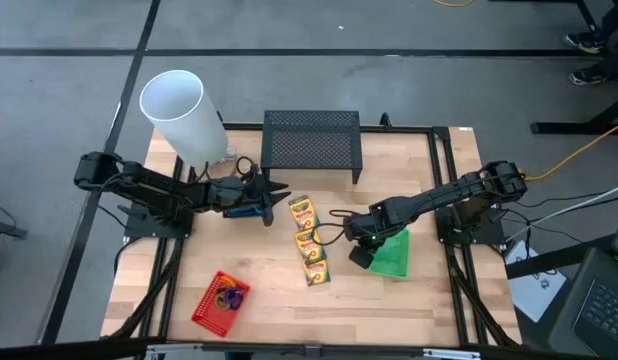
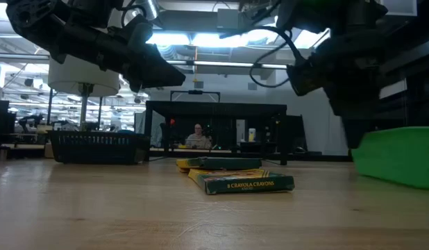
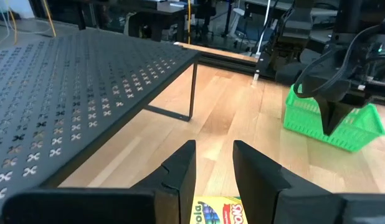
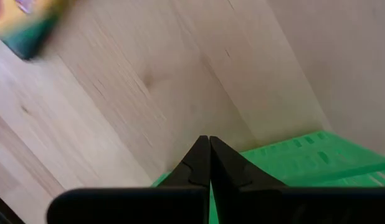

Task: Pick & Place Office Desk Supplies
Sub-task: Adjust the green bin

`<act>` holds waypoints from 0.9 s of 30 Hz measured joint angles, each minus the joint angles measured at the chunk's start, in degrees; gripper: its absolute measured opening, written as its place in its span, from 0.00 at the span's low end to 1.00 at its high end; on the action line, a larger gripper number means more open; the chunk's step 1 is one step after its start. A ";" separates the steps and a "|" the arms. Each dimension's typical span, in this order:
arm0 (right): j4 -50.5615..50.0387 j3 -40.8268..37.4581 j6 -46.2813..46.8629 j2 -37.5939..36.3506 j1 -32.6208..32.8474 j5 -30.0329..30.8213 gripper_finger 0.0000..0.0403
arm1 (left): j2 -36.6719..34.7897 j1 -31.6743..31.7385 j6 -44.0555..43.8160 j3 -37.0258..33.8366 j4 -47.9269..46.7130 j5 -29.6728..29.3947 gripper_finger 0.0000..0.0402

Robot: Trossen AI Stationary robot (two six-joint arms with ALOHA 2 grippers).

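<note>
Three yellow-and-green crayon boxes (image 1: 307, 240) lie in a row mid-table, flat on their wide faces; the nearest shows in the low view (image 2: 249, 183). My left gripper (image 1: 281, 204) is open, level above the table just left of the far box, whose end (image 3: 220, 213) shows between its fingers. My right gripper (image 1: 361, 256) is shut at the left edge of the green mesh basket (image 1: 394, 255). A red basket (image 1: 221, 300) holds purple and orange loops (image 1: 229, 296). A dark blue mesh basket (image 2: 96, 146) shows under my left gripper. No scissors are in view. My right gripper (image 4: 209, 142) comes down from above on the green basket's rim (image 4: 267, 163), at the side facing the crayon boxes. A green sliver shows between the shut fingers. One finger (image 3: 332, 121) reaches down past the rim. The basket rests on the table.
The wide black mesh stand (image 1: 311, 140) stands at the far edge, close to my left gripper's far side. The big white cylinder (image 1: 179, 115) rises at the far left corner. Bare wood lies along the near edge between the red basket and the green one.
</note>
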 joint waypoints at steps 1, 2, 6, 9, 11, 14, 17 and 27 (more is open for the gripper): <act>-1.02 0.00 0.13 0.00 0.10 -0.56 0.00 | 0.01 0.00 -0.01 0.00 -0.28 -0.01 0.26; -2.01 0.00 0.22 0.00 0.20 -1.07 0.00 | 0.02 0.00 -0.04 0.00 -0.42 -0.02 0.26; -5.47 0.00 0.56 0.00 0.26 -2.97 0.00 | 0.01 0.00 -0.17 0.00 -0.53 -0.02 0.26; -7.97 0.00 1.18 0.00 0.26 -4.72 0.00 | 0.01 0.00 -0.21 0.00 -0.53 -0.02 0.26; -9.90 0.00 1.43 0.00 0.35 -6.01 0.00 | 0.02 0.00 -0.24 0.00 -0.53 -0.02 0.26; -13.73 0.00 1.42 0.00 0.41 -7.64 0.00 | 0.02 0.00 -0.26 0.00 -0.55 -0.02 0.26; -17.23 0.00 1.59 0.00 0.41 -8.46 0.00 | 0.02 0.00 -0.29 0.00 -0.72 -0.02 0.26; -20.97 -0.02 1.35 0.00 0.68 -11.86 0.00 | 0.02 -0.01 -1.72 0.00 -1.49 0.00 0.26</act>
